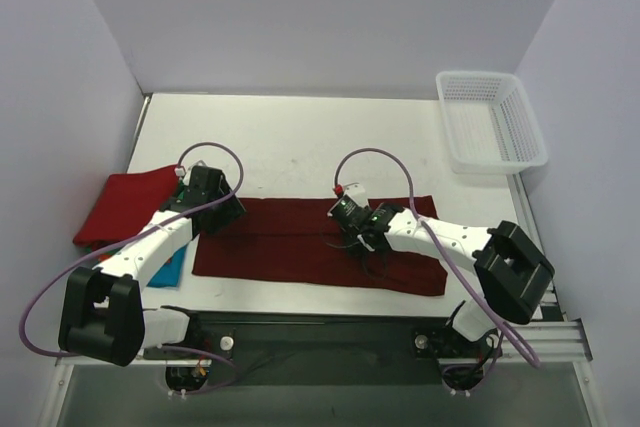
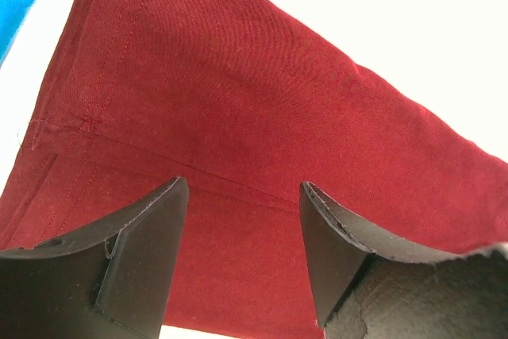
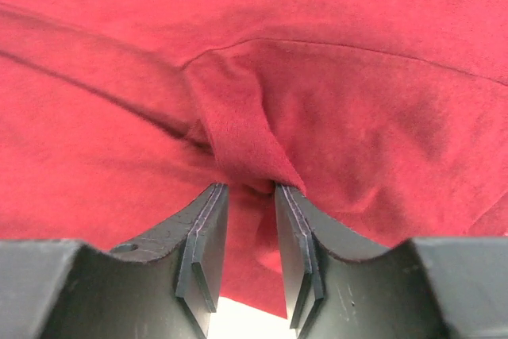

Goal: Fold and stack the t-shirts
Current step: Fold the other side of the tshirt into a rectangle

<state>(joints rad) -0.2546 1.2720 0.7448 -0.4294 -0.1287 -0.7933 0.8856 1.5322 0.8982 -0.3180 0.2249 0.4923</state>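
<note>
I'm at the maroon t-shirt (image 1: 290, 242), lying half-folded at centre, with the right gripper (image 3: 250, 194) open; the left gripper (image 2: 242, 196) is hovering spread at nine o'clock, near the red t-shirt (image 1: 125, 202). Final folds and stacking are remaining.

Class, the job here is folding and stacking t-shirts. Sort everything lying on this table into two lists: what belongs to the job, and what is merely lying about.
Belongs to the job:
maroon t-shirt, spread at the middle
red t-shirt, at the left
blue t-shirt, partly under the left arm

Just lying about:
white mesh basket, far right corner
</note>
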